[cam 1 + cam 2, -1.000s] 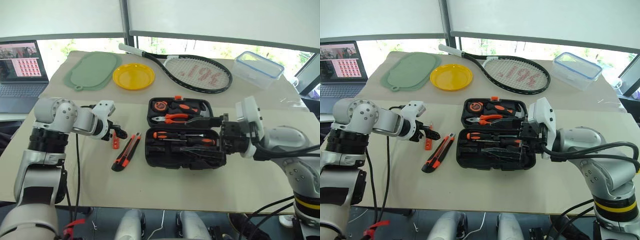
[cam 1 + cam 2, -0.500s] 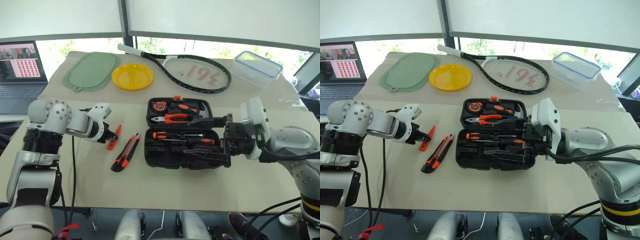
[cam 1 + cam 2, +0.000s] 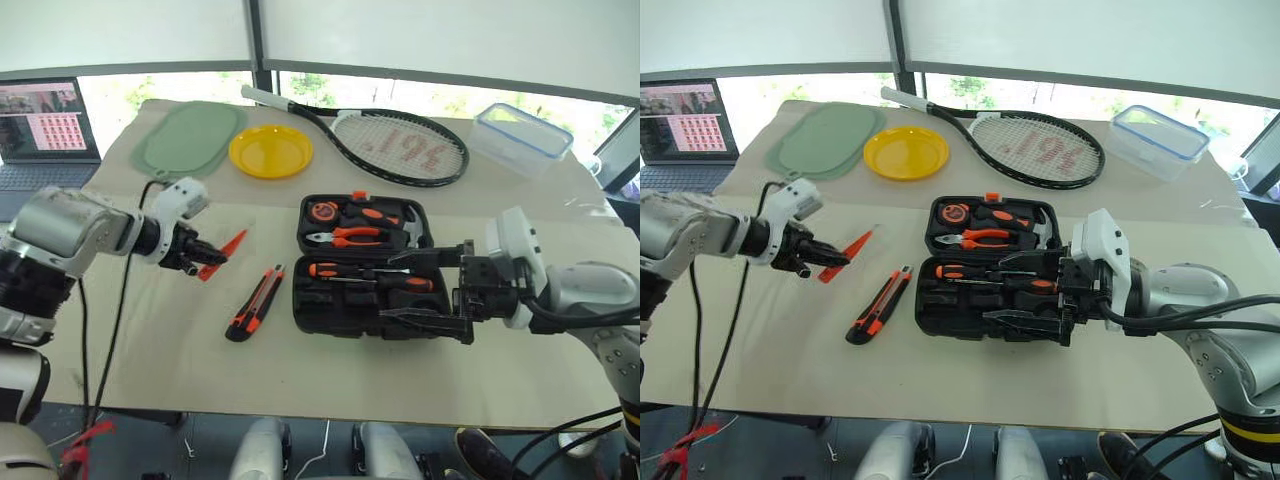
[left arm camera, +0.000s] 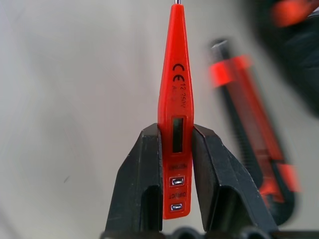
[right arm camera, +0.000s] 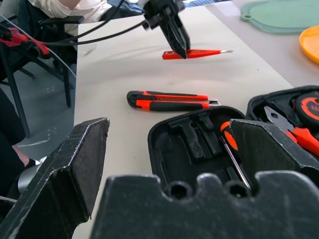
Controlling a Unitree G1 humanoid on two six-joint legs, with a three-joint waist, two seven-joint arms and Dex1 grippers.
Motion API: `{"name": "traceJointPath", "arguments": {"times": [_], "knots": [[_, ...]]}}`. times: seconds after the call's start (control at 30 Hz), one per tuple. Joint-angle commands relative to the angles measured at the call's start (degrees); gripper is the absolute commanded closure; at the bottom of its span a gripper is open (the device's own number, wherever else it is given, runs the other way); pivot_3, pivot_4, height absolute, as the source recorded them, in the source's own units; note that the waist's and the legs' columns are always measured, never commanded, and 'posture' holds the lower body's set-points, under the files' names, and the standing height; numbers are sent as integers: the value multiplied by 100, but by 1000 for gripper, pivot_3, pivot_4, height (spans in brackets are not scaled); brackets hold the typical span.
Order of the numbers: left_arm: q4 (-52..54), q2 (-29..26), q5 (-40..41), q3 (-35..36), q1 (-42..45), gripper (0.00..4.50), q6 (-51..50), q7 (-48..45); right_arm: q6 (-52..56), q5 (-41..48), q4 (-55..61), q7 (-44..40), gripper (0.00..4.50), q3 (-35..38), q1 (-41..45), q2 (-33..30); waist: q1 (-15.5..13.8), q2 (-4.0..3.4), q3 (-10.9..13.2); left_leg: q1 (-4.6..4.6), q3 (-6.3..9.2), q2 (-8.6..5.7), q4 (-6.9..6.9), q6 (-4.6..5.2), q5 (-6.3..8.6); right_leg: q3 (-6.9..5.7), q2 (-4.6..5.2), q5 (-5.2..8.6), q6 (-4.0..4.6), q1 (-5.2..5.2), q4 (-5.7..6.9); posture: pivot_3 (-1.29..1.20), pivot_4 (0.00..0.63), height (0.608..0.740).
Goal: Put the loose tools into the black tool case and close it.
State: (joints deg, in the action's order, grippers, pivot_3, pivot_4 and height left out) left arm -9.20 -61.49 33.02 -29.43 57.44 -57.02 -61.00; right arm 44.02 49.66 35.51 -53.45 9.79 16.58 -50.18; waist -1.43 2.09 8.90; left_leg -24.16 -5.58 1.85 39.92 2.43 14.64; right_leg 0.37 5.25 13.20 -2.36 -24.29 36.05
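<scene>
Left gripper (image 3: pixel 196 262) clamps the tester (image 3: pixel 222 251) left of the open case (image 3: pixel 365 262); knife (image 3: pixel 254 303) lies loose on the table; right gripper (image 3: pixel 428 292) gapes (case unclosed)

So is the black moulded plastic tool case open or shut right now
Open: the black moulded plastic tool case lies spread flat, its recesses and tools showing.

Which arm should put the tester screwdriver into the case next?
Left. The left gripper already holds the tester screwdriver; the right gripper is open and empty over the case.
</scene>
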Motion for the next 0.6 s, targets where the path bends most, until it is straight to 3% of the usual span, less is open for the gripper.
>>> {"name": "traceJointPath", "arguments": {"times": [0.03, 0.23, 0.4, 0.6], "knots": [[-268, 327, -962, -400, 610, 4095, 1293, -1335, -18, 130, 185, 102, 0, 270, -114, -87, -23, 0, 0, -1, -2, -1, 2, 2, 0, -1, 0, 0, -1, 2, 0, 0, 150, 738], [-1149, 1673, -1929, -858, 1377, 4095, 2475, -2401, -125, -178, 326, 146, 0, 437, -638, -332, -97, 2, 1, -21, -2, -8, 23, 15, 5, -2, -1, 2, -15, 2, -1, 0, 150, 738], [-1899, 2816, -2559, -1058, 1677, 4095, 2849, -2584, -103, -209, 565, 317, 0, 749, -1146, -385, -54, 2, 1, -29, 24, -8, 36, 29, 13, 12, -1, 0, -29, -1, -7, 0, 150, 738], [-2336, 3470, -3133, -1186, 1727, 4095, 2877, -2766, 16, 1, 900, 653, 0, 1064, -1485, -323, 22, 3, 2, -39, 40, -7, 42, 34, 16, 14, -3, -1, -34, -7, -6, 0, 150, 738]]}}
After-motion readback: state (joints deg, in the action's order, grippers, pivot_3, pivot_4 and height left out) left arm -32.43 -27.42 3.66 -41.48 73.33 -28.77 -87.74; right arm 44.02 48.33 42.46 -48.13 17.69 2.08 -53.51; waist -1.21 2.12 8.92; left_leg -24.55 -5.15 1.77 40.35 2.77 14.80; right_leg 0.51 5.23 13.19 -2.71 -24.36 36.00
